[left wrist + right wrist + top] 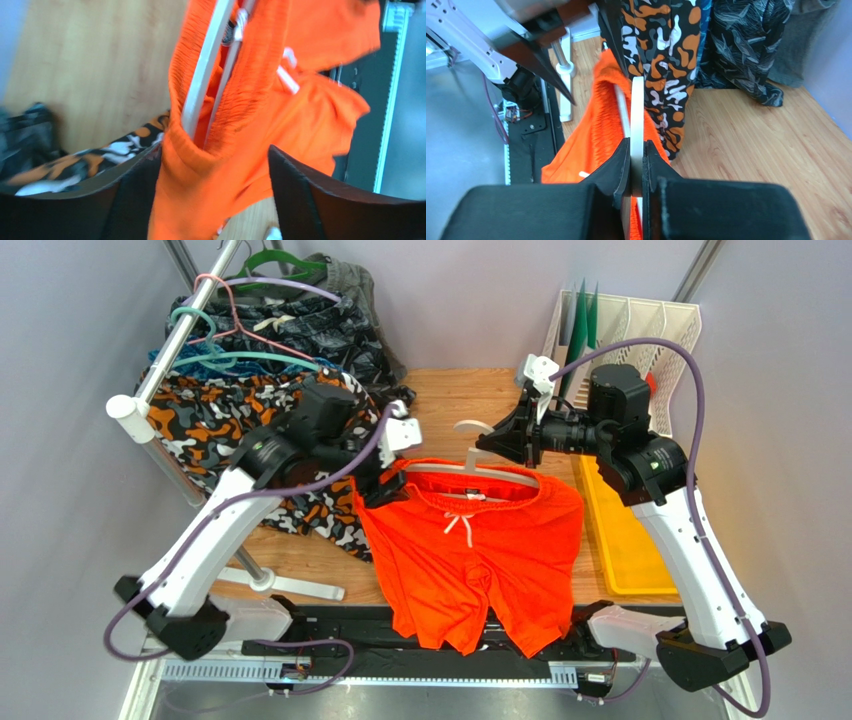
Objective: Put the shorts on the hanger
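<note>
Right gripper [637, 145] is pinching the cream hanger [637, 110] tight between its two fingers, just below the hook, and is holding it upright above the tabletop [450, 390]. Across from it, the left gripper [215, 150] is open around the left corner of the orange shorts [470, 550]. Its fingers [135, 200] are standing fairly wide around the bunched elastic waistband. In the left wrist view, one pale arm of the hanger is running inside the waist opening. From above, the shorts are hanging from the hanger by the waistband, with the white drawstring [458, 523] facing up and the legs trailing over the near edge of the tabletop. Camouflage shorts [215, 420] are hanging on the rail [170, 350] to the left, just beside the left gripper.
</note>
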